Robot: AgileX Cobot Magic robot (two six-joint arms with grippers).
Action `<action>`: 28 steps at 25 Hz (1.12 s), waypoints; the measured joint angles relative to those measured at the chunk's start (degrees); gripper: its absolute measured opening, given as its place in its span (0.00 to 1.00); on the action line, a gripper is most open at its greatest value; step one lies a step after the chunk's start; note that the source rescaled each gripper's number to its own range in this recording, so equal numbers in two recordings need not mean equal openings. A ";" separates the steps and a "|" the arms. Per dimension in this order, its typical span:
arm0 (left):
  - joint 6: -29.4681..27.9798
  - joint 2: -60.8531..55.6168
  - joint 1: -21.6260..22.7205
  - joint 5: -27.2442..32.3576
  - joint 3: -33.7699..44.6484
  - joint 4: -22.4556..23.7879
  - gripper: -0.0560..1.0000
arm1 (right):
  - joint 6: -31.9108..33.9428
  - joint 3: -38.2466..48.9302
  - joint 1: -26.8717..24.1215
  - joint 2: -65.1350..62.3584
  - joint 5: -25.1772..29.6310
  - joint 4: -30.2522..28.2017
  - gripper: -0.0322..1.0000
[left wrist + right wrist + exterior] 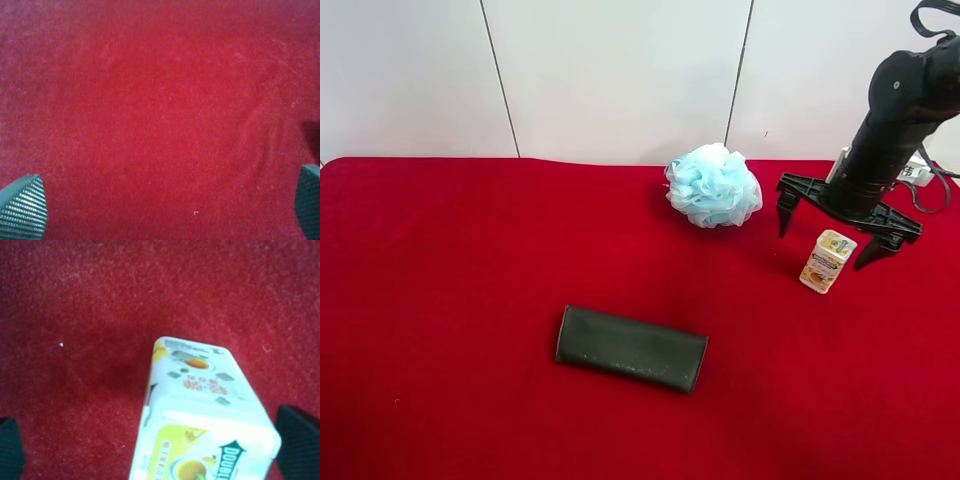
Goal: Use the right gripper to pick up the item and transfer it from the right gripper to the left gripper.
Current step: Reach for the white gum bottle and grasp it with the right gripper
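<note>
**Carton straddled, grasp not yet made**

In the exterior high view, one arm is seen, at the view's right, and it is shown by the wrist view to be the right one. The right pincer [823, 245] is held low over the carton [827, 262], which stands upright on the red bench [440, 300] between the spread jaws. On the bench are counted one carton, one dark flat case [631, 348] near the middle, and one pale blue mesh pouf [713, 185] towards the back. The left arm is not seen here.

In the right wrist view, the carton [200, 415] is framed between the two fingers [300, 440] of the right pincer [155, 442]. The jaws are set apart on either side and no firm clamp is shown.

In the left wrist view, the left pincer [165, 205] is held wide apart over bare red cloth, with nothing between its jaws.

The task is judged to be at its first step: the carton is lined up but not lifted. The closing, the lift and the handover to the left pincer are all left to be done.
</note>
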 joint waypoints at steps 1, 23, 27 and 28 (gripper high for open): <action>0.00 0.00 0.00 0.00 0.00 0.00 1.00 | 0.20 0.00 0.00 0.00 0.24 0.00 0.87; 0.00 0.00 0.00 0.00 0.00 0.00 1.00 | 4.52 0.00 0.00 0.00 2.34 0.01 0.48; 0.00 0.00 0.00 0.00 0.00 0.00 1.00 | 4.88 0.00 0.00 0.00 2.34 0.01 0.30; 0.00 0.00 0.00 0.00 0.00 0.00 1.00 | 4.93 0.00 0.00 0.00 2.40 0.01 0.16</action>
